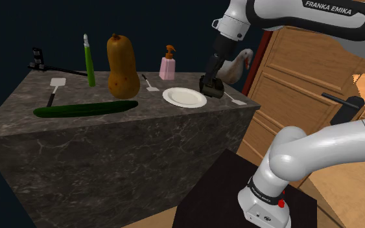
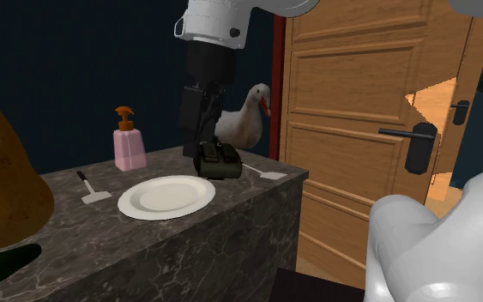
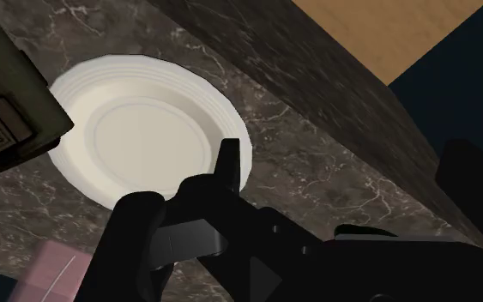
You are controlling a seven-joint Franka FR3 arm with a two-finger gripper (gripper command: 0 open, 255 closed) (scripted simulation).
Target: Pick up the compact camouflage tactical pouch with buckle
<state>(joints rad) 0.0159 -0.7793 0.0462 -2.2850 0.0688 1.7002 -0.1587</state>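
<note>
The pouch (image 2: 220, 162) is a small dark olive bag with a black buckle, at the counter's corner beside the white plate (image 2: 166, 196). My gripper (image 2: 205, 154) comes down on it from above but is not shut on it. In the shoulder view the pouch (image 1: 212, 89) rests by the fingertips of the gripper (image 1: 211, 80), on the stone top. In the wrist view the gripper's fingers hold nothing, and the pouch's olive body (image 3: 8, 103) with a label is off to the upper left.
On the dark marble counter (image 1: 109, 139) lie a cucumber (image 1: 85, 109), a butternut squash (image 1: 122, 66), a green bottle (image 1: 89, 61), a pink soap dispenser (image 2: 129, 140) and spatulas (image 2: 91, 190). A goose figure (image 2: 248, 120) stands behind the pouch. A wooden door (image 2: 359, 103) is close by.
</note>
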